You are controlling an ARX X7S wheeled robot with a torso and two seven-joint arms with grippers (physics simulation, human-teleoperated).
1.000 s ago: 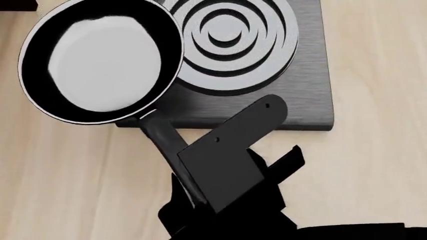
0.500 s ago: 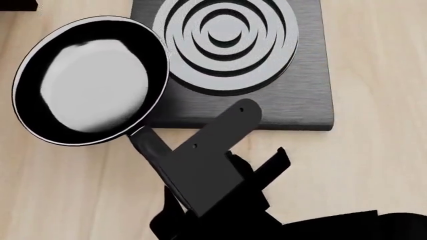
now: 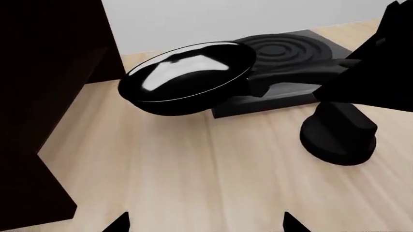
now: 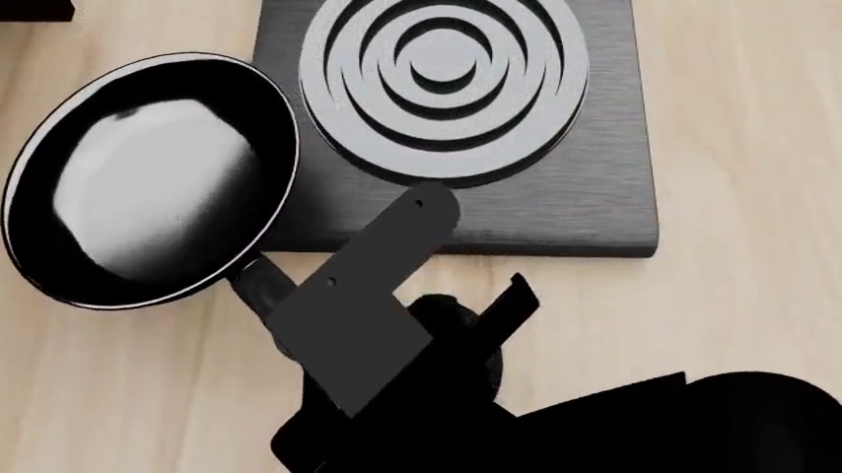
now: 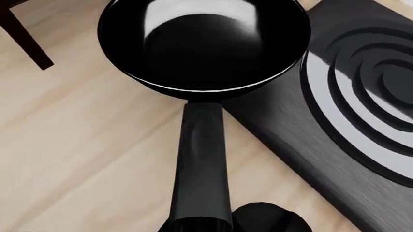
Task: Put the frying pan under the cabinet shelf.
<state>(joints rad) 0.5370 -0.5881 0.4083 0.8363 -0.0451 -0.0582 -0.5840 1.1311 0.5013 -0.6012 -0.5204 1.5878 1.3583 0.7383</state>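
Now, pan: the frying pan [image 4: 148, 177] hangs off the wooden counter [image 4: 736, 148], left of the hob plate [image 4: 579, 187].
Right gripper [image 4: 335, 370]: mine, clamped on the pan's handle [image 5: 201, 164].
Left gripper: fingertips barely in frame; state unclear.
Cabinet shelf [image 3: 45, 96]: far left, apart from the pan.

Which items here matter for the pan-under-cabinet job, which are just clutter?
In play:
- frying pan, carried by its handle
- cabinet shelf, dark panel off to the pan's side
- right gripper, on the handle

Just lying about:
- hob plate
- round black knob
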